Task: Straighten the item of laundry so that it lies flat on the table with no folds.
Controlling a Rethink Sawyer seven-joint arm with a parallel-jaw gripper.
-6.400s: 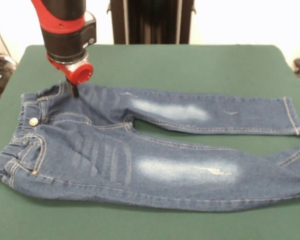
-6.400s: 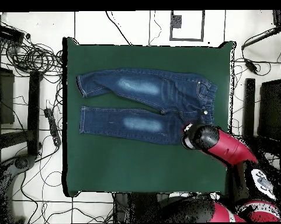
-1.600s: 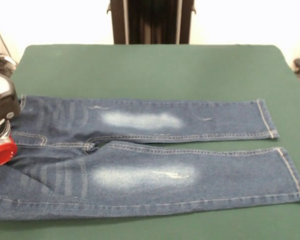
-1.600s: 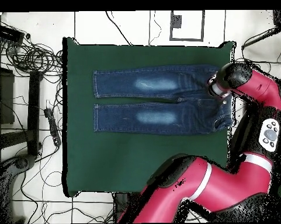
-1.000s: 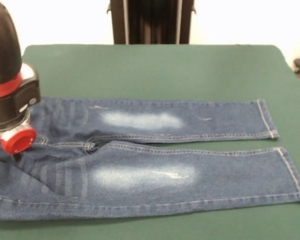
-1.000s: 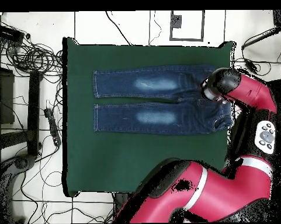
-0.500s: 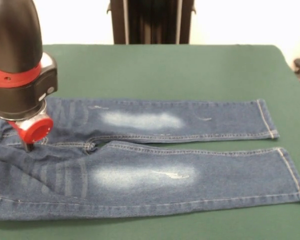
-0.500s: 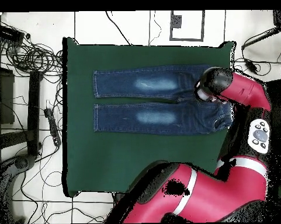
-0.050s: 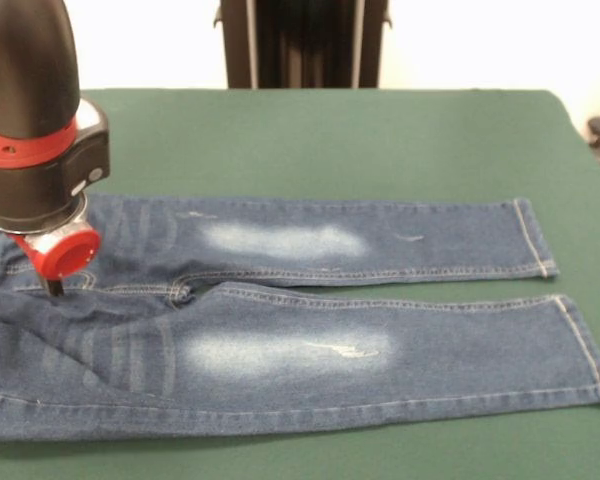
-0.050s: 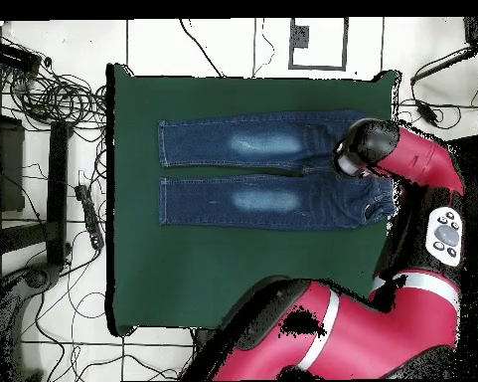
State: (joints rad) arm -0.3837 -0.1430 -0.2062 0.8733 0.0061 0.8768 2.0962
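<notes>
**A:** Looking at this one, the jeans (image 9: 310, 320) seem pretty much sorted? They're spread out lengthwise on the table (image 9: 310, 130), both legs side by side with a thin strip of green showing between them, cuffs lined up at one end.

**B:** Mostly, yeah. The gripper (image 9: 55, 285) is down at the waist end, right by the crotch seam, with its dark tip at or just above the denim. I honestly can't tell if it's pinching fabric, let go, or just resting there, since the arm (image 10: 401, 149) blocks it from above and the front only shows a red cap with a stub under it.

**A:** So what could mess it up?

**B:** My guess: if it's got cloth and lifts or slides, the waist drags and bunches, and the legs skew out of parallel. The waist also sits close to the table edge nearest the arm, so a pull that way could tip it over the side. There are faint ridges in the denim near the gripper too, so that bit may not be totally flat.

**A:** Quick count?

**B:** One pair of jeans, two legs, two faded patches, one per leg. One table, one arm, one gripper.
</notes>
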